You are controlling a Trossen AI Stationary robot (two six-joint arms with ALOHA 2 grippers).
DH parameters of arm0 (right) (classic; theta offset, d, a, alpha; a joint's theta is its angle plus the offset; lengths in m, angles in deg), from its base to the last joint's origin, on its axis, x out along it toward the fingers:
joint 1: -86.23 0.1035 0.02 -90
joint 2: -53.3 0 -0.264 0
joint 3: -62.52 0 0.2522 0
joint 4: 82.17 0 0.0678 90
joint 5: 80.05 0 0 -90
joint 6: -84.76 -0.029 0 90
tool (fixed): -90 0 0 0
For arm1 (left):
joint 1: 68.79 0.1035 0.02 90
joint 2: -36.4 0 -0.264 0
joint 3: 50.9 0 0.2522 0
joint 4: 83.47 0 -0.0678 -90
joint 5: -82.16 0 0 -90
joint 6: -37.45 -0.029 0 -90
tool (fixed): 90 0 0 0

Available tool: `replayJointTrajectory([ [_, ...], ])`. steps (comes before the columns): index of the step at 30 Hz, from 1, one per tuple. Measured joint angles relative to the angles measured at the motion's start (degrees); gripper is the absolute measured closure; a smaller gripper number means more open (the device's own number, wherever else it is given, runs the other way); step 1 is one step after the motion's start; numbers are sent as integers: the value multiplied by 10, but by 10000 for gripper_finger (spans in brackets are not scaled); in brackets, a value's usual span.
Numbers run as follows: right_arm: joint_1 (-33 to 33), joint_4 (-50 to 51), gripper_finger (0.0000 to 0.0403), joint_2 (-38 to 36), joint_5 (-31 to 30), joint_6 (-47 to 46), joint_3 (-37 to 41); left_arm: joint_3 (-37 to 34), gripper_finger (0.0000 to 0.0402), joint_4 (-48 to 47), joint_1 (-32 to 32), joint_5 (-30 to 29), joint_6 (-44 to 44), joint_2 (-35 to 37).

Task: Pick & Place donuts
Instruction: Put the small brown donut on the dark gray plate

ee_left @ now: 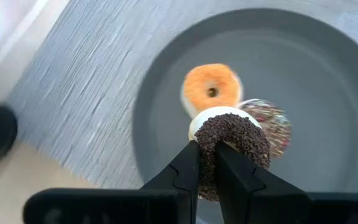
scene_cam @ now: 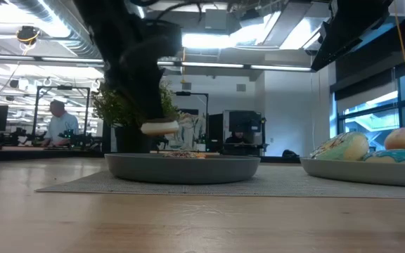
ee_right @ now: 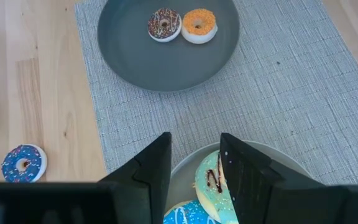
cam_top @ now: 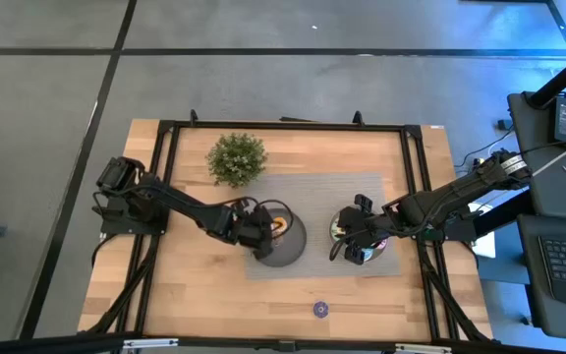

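Observation:
My left gripper (ee_left: 209,155) is shut on a dark brown sprinkled mini donut (ee_left: 235,134) above the dark grey plate (ee_left: 328,87). An orange mini donut (ee_left: 211,89) and a chocolate sprinkled donut (ee_left: 272,121) lie flat on that plate. In the high view this gripper (cam_top: 261,231) stands over the plate's left part. My right gripper (ee_right: 194,163) hangs open above the pale bowl (ee_right: 272,152), which holds a green-iced donut (ee_right: 210,180) and a blue-iced one (ee_right: 188,214). A blue mini donut (ee_right: 22,163) lies flat on the bare wood. My left gripper pinches the dark brown donut's ring on the side nearest the gripper (ee_left: 207,165) between its two fingers. The fingers slant down from the table's left side. The donut (scene_cam: 160,128) is lifted clear, a little above the plate (scene_cam: 181,169), with its pale underside facing down.
A grey woven mat (cam_top: 312,197) lies under the plate and the bowl. A small potted plant (cam_top: 236,157) stands at the mat's far left corner. The blue mini donut (cam_top: 320,310) lies near the table's front edge, with bare wood around it.

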Motion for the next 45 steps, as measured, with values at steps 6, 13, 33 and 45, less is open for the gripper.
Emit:
replayJointTrajectory([
  [6,0,0,263,0,0,0,0,0,362,-14,17,9,75,0],
  [13,0,0,263,0,0,3,0,0,352,-9,17,4,133,-7],
  [33,0,4,263,0,0,2,0,0,293,19,22,31,166,-61],
  [45,0,4,263,0,0,3,0,0,240,5,44,61,144,-51],
])
